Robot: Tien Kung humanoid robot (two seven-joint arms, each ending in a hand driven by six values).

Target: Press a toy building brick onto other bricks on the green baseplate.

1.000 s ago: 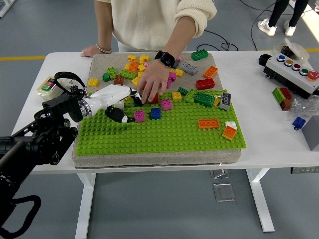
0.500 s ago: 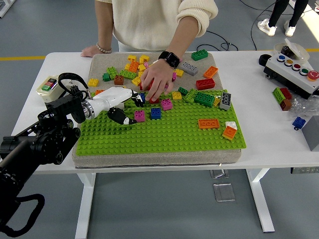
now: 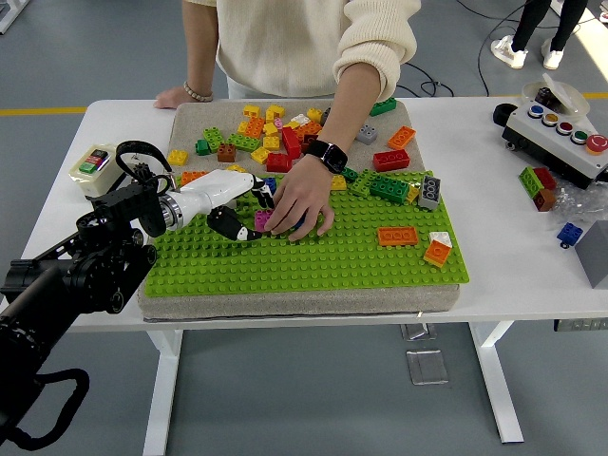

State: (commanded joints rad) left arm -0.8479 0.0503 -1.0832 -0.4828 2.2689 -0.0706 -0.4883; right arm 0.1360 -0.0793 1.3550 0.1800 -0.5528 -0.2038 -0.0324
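Since the earlier frame the person's hand has slid from the red brick toward 6 o'clock and now covers the pink and blue bricks on the baseplate, touching the left hand. Whether its fingers grasp a brick I cannot tell. With both hands crowded at the baseplate's 10 o'clock area, a press could pinch the person's fingers or seat the brick askew.
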